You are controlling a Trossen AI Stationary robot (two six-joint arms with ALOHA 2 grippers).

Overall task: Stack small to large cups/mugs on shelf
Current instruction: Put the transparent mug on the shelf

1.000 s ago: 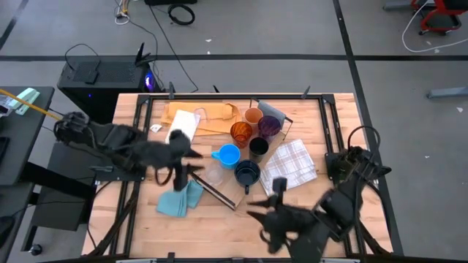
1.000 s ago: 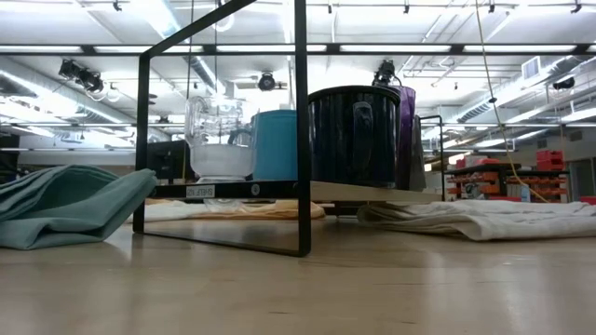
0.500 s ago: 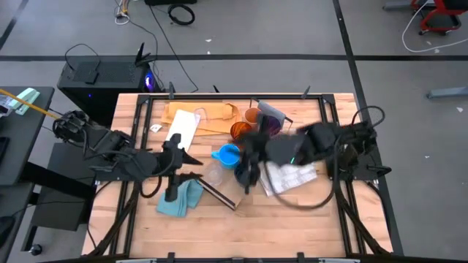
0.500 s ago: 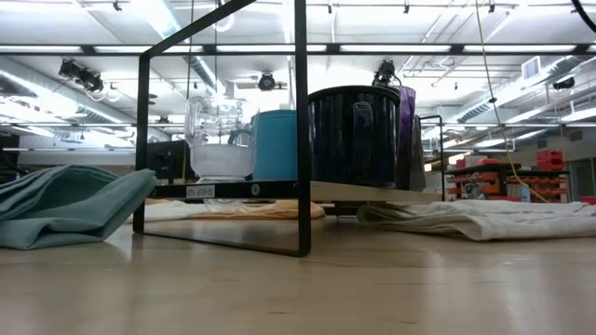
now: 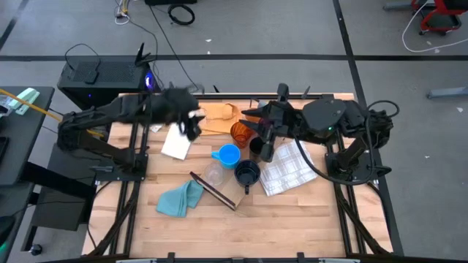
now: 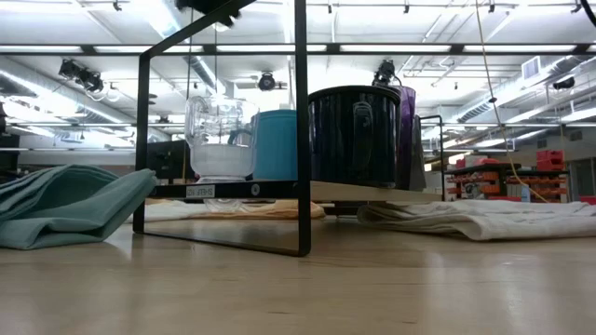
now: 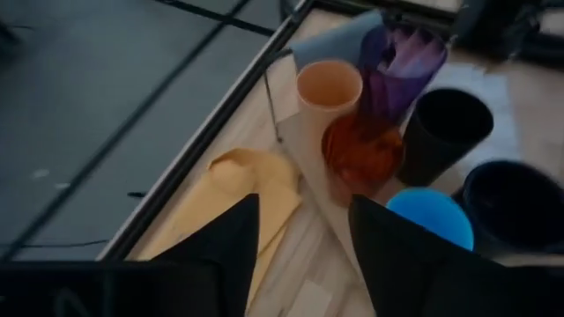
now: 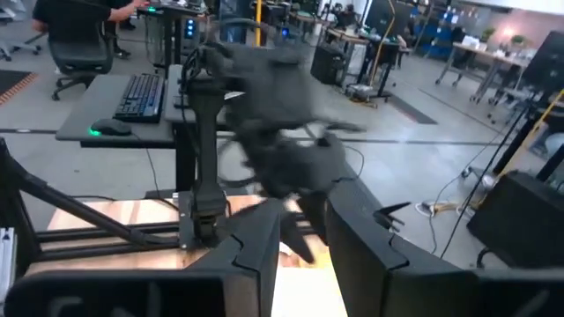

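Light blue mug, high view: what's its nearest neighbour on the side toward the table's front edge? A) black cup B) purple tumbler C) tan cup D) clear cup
D: in the high view the clear cup sits just in front of the light blue mug, while the tan cup, purple tumbler and black cup all stand farther back or off to the side.

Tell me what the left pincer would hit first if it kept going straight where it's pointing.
Probably the translucent amber plastic cup, which sits nearest along the left pincer's line, with the tan cup just beyond; depth is hard to judge.
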